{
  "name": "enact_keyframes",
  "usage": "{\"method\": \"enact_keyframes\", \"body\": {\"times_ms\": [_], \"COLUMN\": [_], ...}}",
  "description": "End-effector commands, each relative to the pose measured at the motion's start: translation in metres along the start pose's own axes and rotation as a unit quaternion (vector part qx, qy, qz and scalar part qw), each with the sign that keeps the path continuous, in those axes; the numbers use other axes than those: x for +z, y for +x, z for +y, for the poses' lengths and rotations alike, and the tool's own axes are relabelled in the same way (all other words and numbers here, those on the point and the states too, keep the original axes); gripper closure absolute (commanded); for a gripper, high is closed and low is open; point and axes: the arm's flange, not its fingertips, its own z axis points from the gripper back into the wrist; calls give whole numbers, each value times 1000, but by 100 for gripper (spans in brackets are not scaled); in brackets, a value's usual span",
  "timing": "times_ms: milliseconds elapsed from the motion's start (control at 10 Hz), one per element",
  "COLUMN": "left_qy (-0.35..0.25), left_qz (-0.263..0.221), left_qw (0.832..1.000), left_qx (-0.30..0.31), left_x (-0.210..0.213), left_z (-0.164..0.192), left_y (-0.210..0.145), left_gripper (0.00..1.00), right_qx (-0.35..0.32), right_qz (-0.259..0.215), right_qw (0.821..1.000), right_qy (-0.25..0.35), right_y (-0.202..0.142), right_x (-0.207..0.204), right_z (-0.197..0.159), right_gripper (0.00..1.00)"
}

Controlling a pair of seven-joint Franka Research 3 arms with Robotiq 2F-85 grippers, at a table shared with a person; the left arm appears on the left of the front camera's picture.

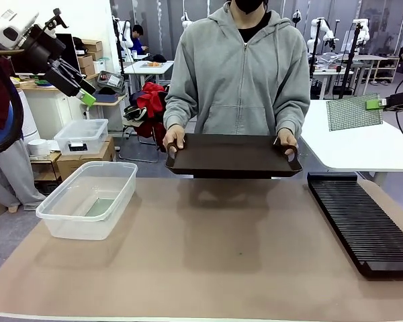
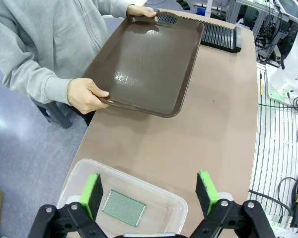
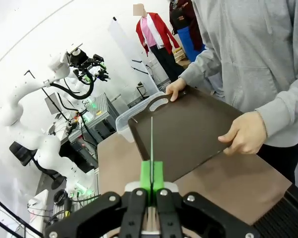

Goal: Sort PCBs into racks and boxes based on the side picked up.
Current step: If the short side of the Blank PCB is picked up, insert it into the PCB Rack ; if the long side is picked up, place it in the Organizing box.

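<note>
My L pincer (image 2: 149,191) hangs wide open over the clear box (image 2: 75,174) w/ one green PCB (image 2: 123,208) flat inside, my R pincer (image 3: 152,173) is clamped on the other PCB (image 3: 152,136), & a person holds a brown tray (image 1: 232,154) over the table's far side, near the black rack (image 1: 363,221).

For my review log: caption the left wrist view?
Open left gripper hovers over tub with one PCB; person holds tray beyond.
</note>
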Motion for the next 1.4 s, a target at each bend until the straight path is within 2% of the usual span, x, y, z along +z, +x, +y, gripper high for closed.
{"method": "enact_keyframes", "body": {"times_ms": [0,100,300,400,700,900,1000,1100,1200,1300], "left_qy": [0,0,0,0,0,0,0,0,0,0], "left_qz": [1,1,1,1,1,1,1,1,1,1], "left_qw": [1000,1000,1000,1000,1000,1000,1000,1000,1000,1000], "left_qx": [0,0,0,0,0,0,0,0,0,0], "left_x": [-1,-1,-1,-1,-1,-1,-1,-1,-1,-1], "left_z": [0,0,0,0,0,0,0,0,0,0], "left_y": [0,0,0,0,0,0,0,0,0,0], "left_gripper": [0,0,0,0,0,0,0,0,0,0], "right_qx": [6,0,77,104,137,173,201,191,182,177], "right_qz": [2,0,32,37,76,108,114,139,127,116], "right_qw": [1000,1000,995,992,982,973,969,968,971,973], "right_qy": [7,0,61,68,108,107,87,81,88,92], "right_y": [3,0,-9,-13,-26,-36,-39,-48,-48,-41], "right_x": [-3,0,13,28,51,58,60,61,63,60], "right_z": [2,0,-19,-31,-43,-48,-54,-66,-77,-55], "right_gripper": [98,98,98,98,98,98,98,98,98,98]}}
